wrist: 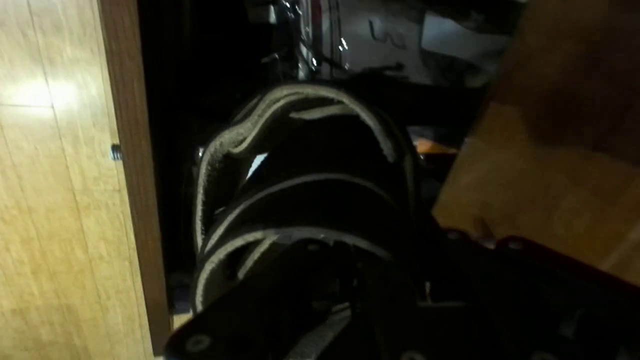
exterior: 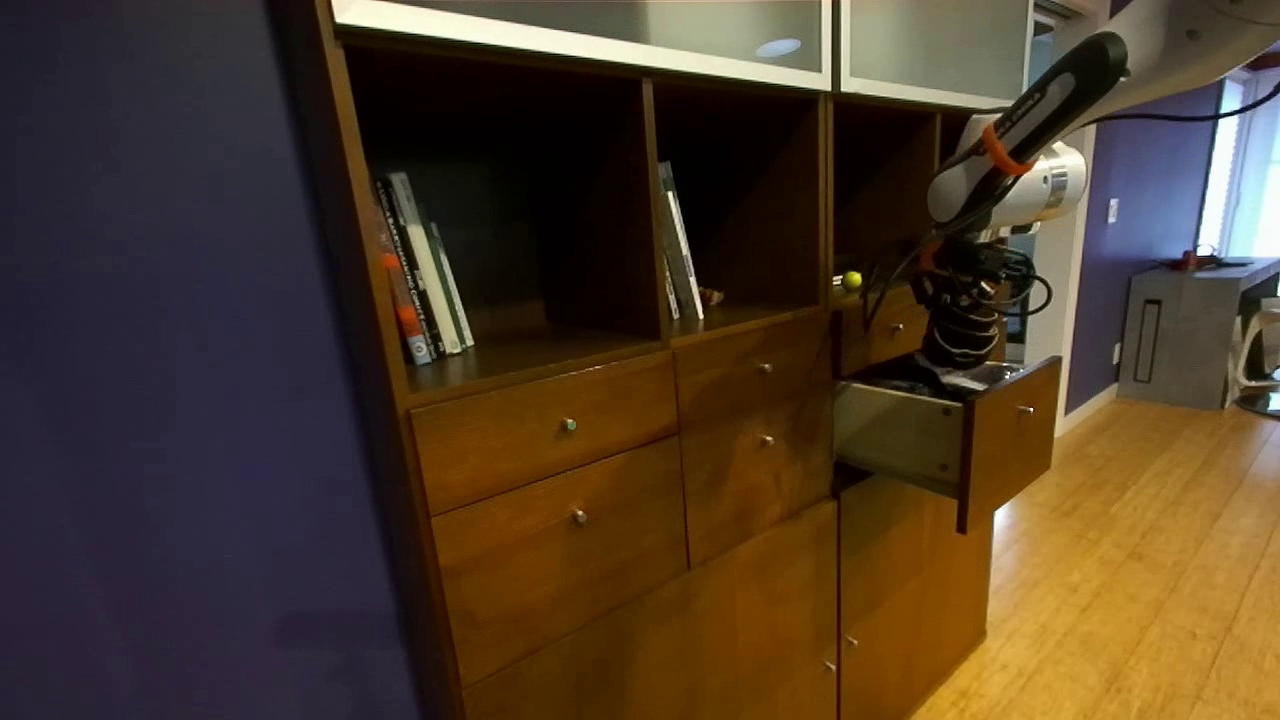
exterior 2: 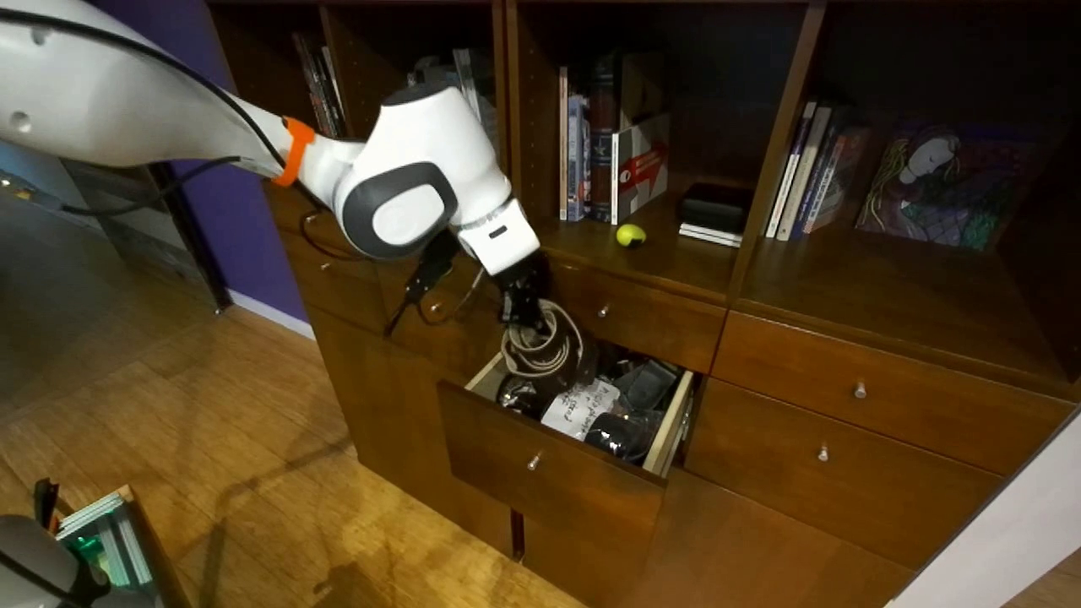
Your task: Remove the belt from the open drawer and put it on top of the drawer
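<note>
The belt [exterior 2: 547,355] is a dark brown coil with pale edges. In both exterior views it hangs from my gripper [exterior 2: 530,314], just over the open drawer [exterior 2: 553,473]; its lower part reaches about the level of the drawer's rim, and I cannot tell whether it touches the contents. Up close in the wrist view, several loops of the belt [wrist: 320,176] spread ahead of the gripper [wrist: 342,250], whose dark fingers are shut on the coil's near edge. The reddish-brown drawer [exterior: 1010,440] is pulled out, its single knob facing the room.
Inside the drawer lie a handwritten paper [exterior 2: 578,408] and dark wrapped items [exterior 2: 625,435]. A yellow-green ball [exterior 2: 630,236], a black case [exterior 2: 714,209] and books [exterior 2: 638,169] stand on the shelf above. Another closed drawer [exterior 2: 642,317] sits between that shelf and the open one.
</note>
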`<state>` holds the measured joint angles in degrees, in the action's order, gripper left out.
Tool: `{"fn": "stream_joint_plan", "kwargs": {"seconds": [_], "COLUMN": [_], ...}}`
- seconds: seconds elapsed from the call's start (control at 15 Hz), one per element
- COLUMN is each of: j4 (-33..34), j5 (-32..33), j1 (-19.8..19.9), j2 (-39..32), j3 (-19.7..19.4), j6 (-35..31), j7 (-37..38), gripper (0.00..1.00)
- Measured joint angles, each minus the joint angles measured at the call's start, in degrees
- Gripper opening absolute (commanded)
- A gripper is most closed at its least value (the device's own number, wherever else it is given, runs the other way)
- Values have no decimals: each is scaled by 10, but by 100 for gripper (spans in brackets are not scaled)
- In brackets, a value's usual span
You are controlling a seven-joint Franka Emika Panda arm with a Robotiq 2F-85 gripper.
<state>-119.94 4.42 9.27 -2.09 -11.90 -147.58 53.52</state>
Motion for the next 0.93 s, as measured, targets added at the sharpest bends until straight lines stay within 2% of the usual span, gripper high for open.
{"fn": "stream_joint_plan", "kwargs": {"seconds": [0.27,0.33,0.6,0.67,0.93], "j4": [-1,-2,-2,-2,1], "j5": [59,62,62,62,66], "j1": [1,1,1,1,2], "j2": [49,55,50,49,42], "j3": [3,4,5,5,5], "j6": [-72,-97,-98,-98,-109], "j7": [14,8,6,6,7], "gripper": [5,19,19,5,5]}}
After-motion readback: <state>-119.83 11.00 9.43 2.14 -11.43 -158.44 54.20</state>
